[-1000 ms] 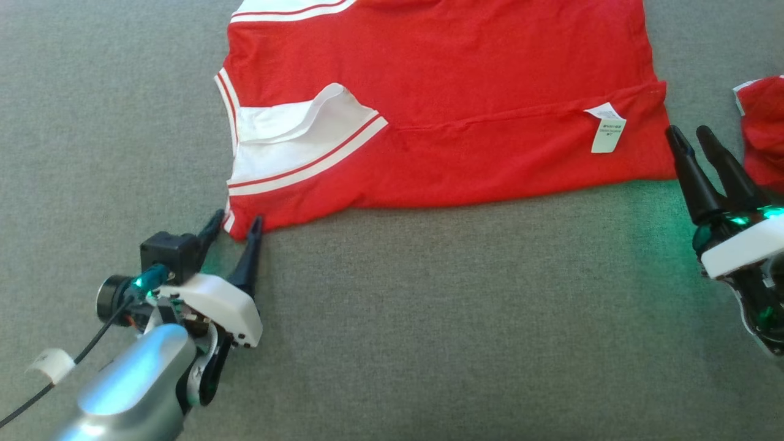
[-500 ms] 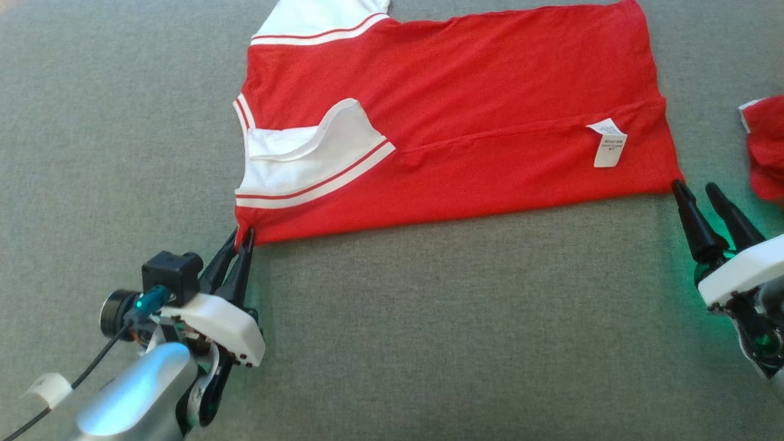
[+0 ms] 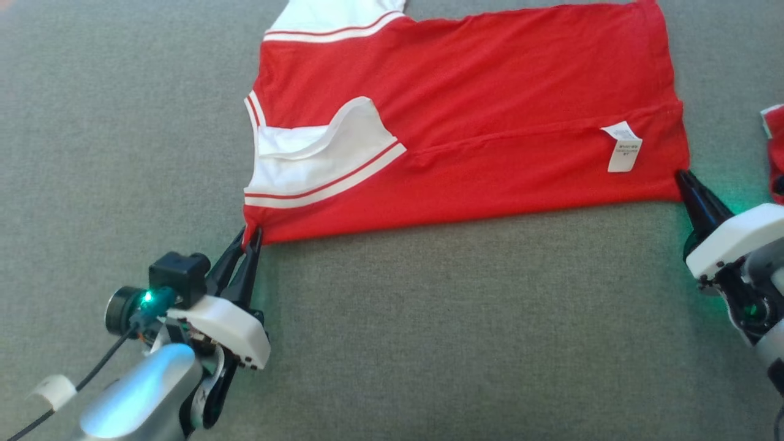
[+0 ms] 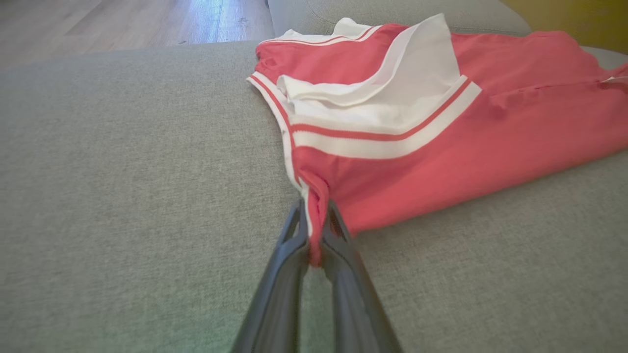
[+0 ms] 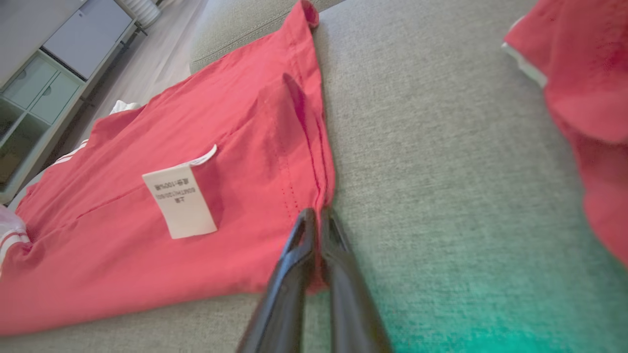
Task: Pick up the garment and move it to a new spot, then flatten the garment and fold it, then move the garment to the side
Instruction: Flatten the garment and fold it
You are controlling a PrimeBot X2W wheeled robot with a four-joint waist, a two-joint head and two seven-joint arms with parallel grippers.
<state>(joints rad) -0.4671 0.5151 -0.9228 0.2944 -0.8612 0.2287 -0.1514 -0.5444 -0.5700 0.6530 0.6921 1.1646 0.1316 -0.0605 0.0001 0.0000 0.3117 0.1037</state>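
The garment (image 3: 490, 104) is a red shirt with white striped sleeves and a white care label (image 3: 623, 147), lying spread on the grey cushion. My left gripper (image 3: 250, 234) is shut on its near left corner; in the left wrist view the red fabric (image 4: 314, 196) is pinched between the fingers of the left gripper (image 4: 315, 215). At the near right corner my right gripper (image 3: 681, 177) is shut on the hem, and the right wrist view has the right gripper (image 5: 316, 215) closed over the red edge (image 5: 324, 181).
A second red cloth (image 3: 776, 147) lies at the right edge, close to my right arm; it also hangs at the upper right (image 5: 584, 63) of the right wrist view. Grey cushion (image 3: 429, 318) stretches toward me. Wooden floor (image 4: 122, 19) and a cabinet (image 5: 44, 73) lie beyond.
The left gripper closed on the left corner early in the interval. The right gripper moved to the right corner and shut on the hem. The camera view has shifted slightly.
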